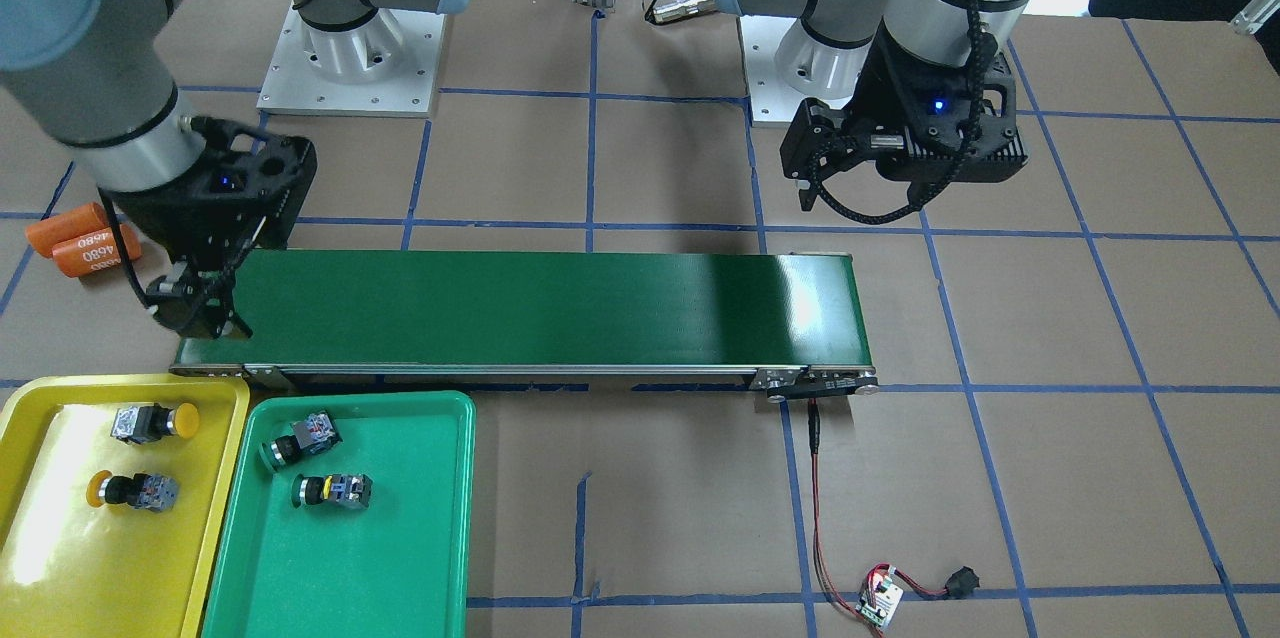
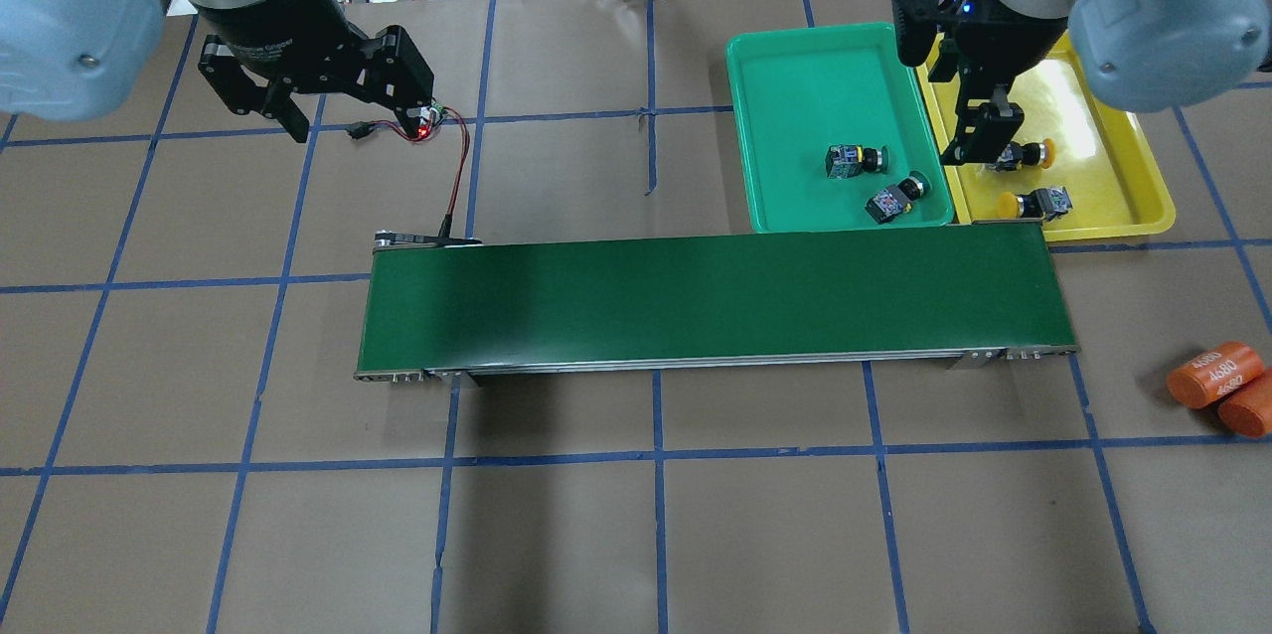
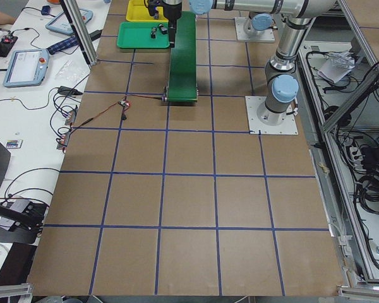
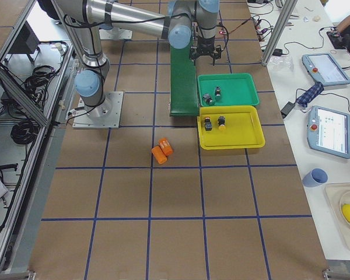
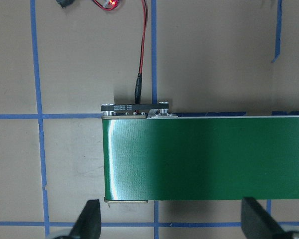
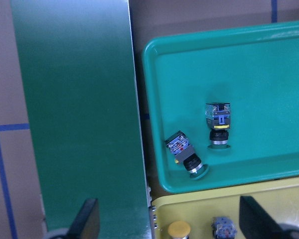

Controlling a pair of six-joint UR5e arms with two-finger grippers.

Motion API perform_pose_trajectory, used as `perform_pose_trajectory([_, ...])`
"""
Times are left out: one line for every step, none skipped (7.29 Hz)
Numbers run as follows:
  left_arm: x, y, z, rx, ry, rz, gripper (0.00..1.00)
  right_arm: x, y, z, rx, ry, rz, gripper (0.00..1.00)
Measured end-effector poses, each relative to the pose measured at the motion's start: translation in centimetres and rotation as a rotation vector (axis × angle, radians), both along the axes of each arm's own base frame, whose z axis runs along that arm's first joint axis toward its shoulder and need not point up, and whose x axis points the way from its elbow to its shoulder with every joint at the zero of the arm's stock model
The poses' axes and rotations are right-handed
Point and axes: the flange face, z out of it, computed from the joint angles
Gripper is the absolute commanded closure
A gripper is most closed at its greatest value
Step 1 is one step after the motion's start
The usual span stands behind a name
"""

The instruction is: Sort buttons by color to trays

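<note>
Dark-green conveyor belt (image 6: 79, 109) fills the left; beside it, a green tray (image 6: 269, 64) holds two green-capped buttons (image 6: 218, 124) on their sides; below, a yellow tray (image 6: 204, 206) holds a yellow-capped button (image 6: 179, 229).

I had the front-facing camera across the table (image 1: 680, 518), looking steeply down towards the robot; the overhead one looked forward from behind its shoulders. Both took in the whole conveyor belt (image 1: 520, 308), the green tray (image 1: 380, 558) and the yellow tray (image 1: 60, 558). The two side cameras sat high and far off at the table's ends. Each wrist camera looked straight down, close: left on the belt's end, right on belt and green tray.
</note>
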Motion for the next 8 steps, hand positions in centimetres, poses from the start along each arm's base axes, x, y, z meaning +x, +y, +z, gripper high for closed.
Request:
perform_pose_trajectory([0.0,0.1,0.2,-0.003,-0.002,-0.001,0.00,1.6,2.5,2.9,-0.020,-0.007,-0.080,0.00])
perform_pose_trajectory([0.0,0.1,0.2,-0.004,-0.004,-0.001,0.00,2.8,4.6,5.2,-0.040,-0.025,-0.204,0.00])
perform_pose_trajectory([0.0,0.1,0.2,-0.004,-0.005,-0.002,0.00,3.4,5.7,6.5,-0.044,-0.047,-0.335,0.00])
perform_pose_trajectory([0.1,0.2,0.2,-0.006,-0.007,-0.002,0.00,3.8,6.3,7.6,-0.034,-0.063,-0.467,0.00])
perform_pose_trajectory([0.1,0.1,0.1,-0.007,-0.009,0.000,0.00,3.9,6.5,8.5,-0.008,-0.069,-0.610,0.00])
perform_pose_trajectory([0.0,0.0,0.0,-0.009,-0.010,0.000,0.00,3.8,6.3,9.0,0.019,-0.069,-0.759,0.00])
perform_pose_trajectory([0.0,0.2,0.1,-0.012,-0.011,-0.001,0.00,3.6,6.0,9.0,0.040,-0.070,-0.897,0.00])
perform_pose_trajectory([0.0,0.3,0.3,-0.014,-0.011,-0.002,0.00,3.5,6.0,8.9,0.063,-0.066,-1.008,0.00])
